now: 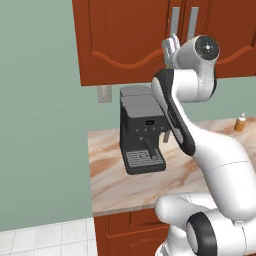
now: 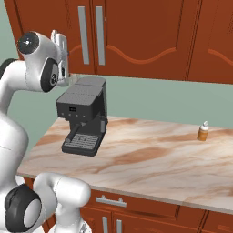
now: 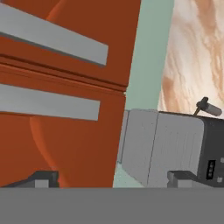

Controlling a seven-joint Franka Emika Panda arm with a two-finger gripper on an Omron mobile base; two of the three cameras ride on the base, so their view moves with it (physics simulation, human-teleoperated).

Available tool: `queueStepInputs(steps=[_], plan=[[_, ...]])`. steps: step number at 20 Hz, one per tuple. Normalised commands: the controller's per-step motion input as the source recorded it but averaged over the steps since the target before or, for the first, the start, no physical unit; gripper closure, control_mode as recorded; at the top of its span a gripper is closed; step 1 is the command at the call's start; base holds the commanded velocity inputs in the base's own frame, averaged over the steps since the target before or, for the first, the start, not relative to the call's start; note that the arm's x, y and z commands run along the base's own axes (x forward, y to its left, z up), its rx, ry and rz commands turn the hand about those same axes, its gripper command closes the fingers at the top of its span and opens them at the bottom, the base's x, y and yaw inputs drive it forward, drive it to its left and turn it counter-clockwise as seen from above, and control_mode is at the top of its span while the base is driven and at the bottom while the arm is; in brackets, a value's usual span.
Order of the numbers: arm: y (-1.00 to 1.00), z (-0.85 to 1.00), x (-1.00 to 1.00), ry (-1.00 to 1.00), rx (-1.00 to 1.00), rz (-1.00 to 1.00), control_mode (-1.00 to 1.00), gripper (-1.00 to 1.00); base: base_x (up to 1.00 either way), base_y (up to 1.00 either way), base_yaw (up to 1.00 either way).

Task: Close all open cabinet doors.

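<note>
Two dark fingertips point(image 3: 43, 178) rise well apart at the bottom of the hand view, nothing between them, so the gripper point(image 3: 111, 179) stands open. Just ahead of it are the cabinet doors point(image 3: 65, 131), their two long silver bar handles point(image 3: 48, 103) lying side by side across the picture, the seam between the doors running between the handles. From the base, the gripper point(image 2: 60, 43) is raised in front of the lower part of the left-hand door, just beside the pair of handles point(image 2: 83, 34); whether it touches the wood I cannot tell. Both doors point(image 1: 125, 35) look flush with the cabinet front. Below the hand, a grey coffee machine point(image 2: 82, 116) stands on the marble counter point(image 2: 150, 159), with a small bottle point(image 2: 203, 132) well apart to the right.
</note>
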Motion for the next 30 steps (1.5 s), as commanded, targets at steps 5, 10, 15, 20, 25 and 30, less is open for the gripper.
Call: queueStepInputs(steps=[5,10,15,20,25,30], plan=[[-0.15,0.0,-0.56,-0.18,0.0,0.15,-1.0,-1.0,0.0,0.0,0.0],[-0.26,0.0,-0.54,-0.13,0.0,0.07,-1.0,-1.0,0.0,0.0,0.0],[-0.22,-0.15,-0.45,-0.04,0.0,0.0,-1.0,-1.0,0.0,0.0,0.0],[-0.22,-0.14,-0.37,0.0,0.0,0.0,-1.0,-1.0,0.0,0.0,0.0],[-0.22,-0.1,-0.32,0.02,0.0,0.0,-1.0,-1.0,0.0,0.0,0.0],[-0.21,-0.2,-0.23,0.07,0.0,0.0,-1.0,-1.0,0.0,0.0,0.0]])
